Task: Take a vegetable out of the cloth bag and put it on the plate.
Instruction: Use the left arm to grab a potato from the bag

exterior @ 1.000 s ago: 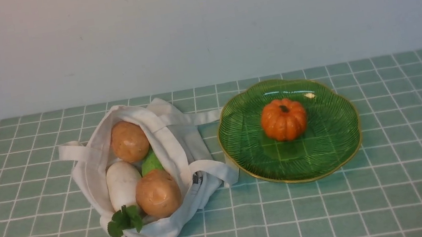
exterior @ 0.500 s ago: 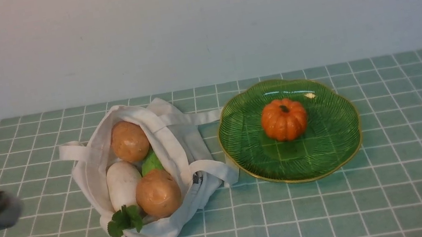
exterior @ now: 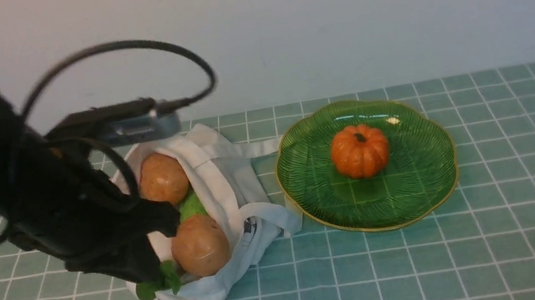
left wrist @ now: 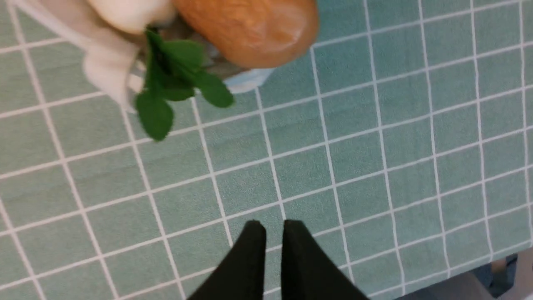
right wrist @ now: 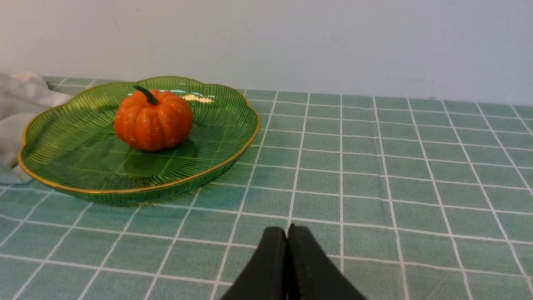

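Jaws on both grippers are drawn together and hold nothing. We find the left gripper (left wrist: 272, 228) above the tablecloth (left wrist: 374, 146), just beside the mouth of the cloth bag (exterior: 230, 188), and the right gripper (right wrist: 287, 233) low, apart from the plate (exterior: 423, 184). One pumpkin (exterior: 359, 151) sits on the plate. Two potatoes (exterior: 200, 245), a green vegetable (exterior: 191, 206) and a leafy white radish (left wrist: 125, 12) lie in the bag. We judge reach, grasp and transfer all outstanding.
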Tool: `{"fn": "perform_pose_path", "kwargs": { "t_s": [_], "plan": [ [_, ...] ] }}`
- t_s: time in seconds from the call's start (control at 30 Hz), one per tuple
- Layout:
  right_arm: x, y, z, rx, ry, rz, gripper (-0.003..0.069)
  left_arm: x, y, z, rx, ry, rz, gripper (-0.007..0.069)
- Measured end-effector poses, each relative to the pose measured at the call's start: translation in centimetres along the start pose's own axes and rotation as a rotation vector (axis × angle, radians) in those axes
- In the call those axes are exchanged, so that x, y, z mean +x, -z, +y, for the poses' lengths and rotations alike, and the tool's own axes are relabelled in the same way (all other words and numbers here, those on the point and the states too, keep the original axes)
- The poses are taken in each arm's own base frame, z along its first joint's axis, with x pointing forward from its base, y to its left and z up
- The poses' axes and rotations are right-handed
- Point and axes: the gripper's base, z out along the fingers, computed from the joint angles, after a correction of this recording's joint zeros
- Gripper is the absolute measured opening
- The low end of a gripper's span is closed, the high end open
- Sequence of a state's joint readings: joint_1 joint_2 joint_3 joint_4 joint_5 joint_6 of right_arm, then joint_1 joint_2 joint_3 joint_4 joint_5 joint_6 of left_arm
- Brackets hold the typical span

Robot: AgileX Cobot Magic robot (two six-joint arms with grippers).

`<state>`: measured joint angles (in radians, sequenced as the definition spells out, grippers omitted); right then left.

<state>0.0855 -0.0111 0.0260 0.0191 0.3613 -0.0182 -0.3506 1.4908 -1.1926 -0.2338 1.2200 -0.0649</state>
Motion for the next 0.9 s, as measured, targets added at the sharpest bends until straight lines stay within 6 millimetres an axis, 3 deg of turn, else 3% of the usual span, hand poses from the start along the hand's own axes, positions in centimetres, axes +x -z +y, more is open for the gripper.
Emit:
{"fn": "perform_pose_path", "kwargs": {
  "t_s": [0.1,0.17,0.53,0.67,0.9],
  "plan": [
    [0.0,0.0,0.0,0.0,0.0,0.0,-0.0015,-1.3,-1.8,-0.9,-0.066,-0.016,0.033,0.015],
    [0.0,0.0,0.0,0.0,0.0,0.0,-0.0015,-2.6,-3.1,-1.4,-0.119,-0.013,0.037,0.0237],
    [0.0,0.0,0.0,0.0,0.0,0.0,-0.0015,-6.1,-5.0,-1.0,-0.196,0.138,-0.149,0.0596],
    [0.0,0.0,0.0,0.0,0.0,0.0,-0.0015,-6.6,-6.3,-0.9,-0.198,0.161,-0.144,0.0659],
    [0.0,0.0,0.0,0.0,0.0,0.0,-0.0015,-7.3,-9.2,-0.4,-0.214,0.169,-0.091,0.0665]
  ]
}}
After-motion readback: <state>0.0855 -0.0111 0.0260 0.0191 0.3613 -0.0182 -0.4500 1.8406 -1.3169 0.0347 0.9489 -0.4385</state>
